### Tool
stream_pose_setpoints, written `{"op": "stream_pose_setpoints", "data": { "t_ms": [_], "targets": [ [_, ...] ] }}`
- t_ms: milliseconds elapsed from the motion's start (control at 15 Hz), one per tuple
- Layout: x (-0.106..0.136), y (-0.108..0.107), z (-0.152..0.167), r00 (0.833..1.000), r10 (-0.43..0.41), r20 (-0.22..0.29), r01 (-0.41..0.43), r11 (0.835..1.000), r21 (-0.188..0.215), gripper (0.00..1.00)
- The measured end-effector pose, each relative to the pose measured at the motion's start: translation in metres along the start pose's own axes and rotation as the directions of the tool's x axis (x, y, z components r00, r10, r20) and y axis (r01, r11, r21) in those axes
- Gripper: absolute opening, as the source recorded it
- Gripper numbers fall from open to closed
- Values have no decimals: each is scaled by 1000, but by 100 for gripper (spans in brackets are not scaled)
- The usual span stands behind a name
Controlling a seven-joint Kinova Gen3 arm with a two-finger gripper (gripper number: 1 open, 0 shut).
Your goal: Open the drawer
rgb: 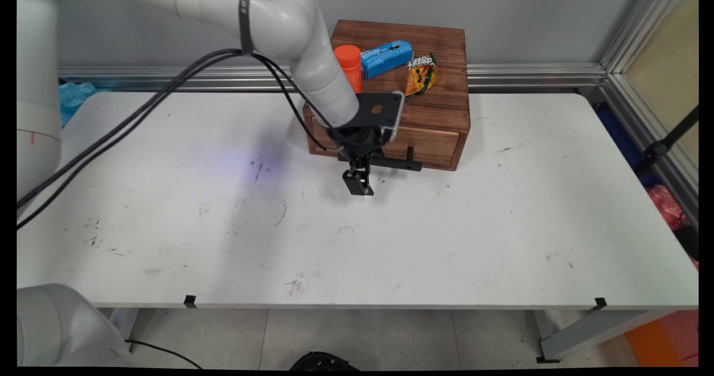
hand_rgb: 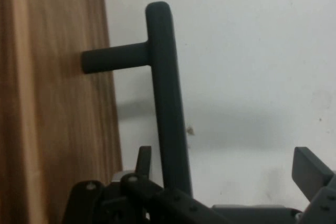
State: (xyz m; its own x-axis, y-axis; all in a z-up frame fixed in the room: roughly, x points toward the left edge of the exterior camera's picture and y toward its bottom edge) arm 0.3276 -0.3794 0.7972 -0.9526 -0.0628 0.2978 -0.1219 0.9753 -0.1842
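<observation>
Black bar handle (hand_rgb: 167,93) of the brown wooden drawer box (rgb: 440,105), toward the white table's (rgb: 446,231) twelve o'clock edge, runs between the spread, unclenched fingers of the black two-finger gripper (rgb: 360,183), pointing down from the bent white arm (rgb: 312,58).

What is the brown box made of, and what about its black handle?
The drawer box looks like dark-stained wood: grain streaks show on top. Its drawer front is lighter wood. The handle looks like matte black metal or plastic, smooth and dull; which one, I can't tell.
</observation>
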Motion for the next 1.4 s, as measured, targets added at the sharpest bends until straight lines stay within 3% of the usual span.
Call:
{"op": "stream_pose_setpoints", "data": {
  "t_ms": [733,1400],
  "targets": [
    [12,2,24,1000,-10,1,10,1000,-27,100],
    [21,39,13,997,-71,-11,70,995,-73,100]
  ]
}}
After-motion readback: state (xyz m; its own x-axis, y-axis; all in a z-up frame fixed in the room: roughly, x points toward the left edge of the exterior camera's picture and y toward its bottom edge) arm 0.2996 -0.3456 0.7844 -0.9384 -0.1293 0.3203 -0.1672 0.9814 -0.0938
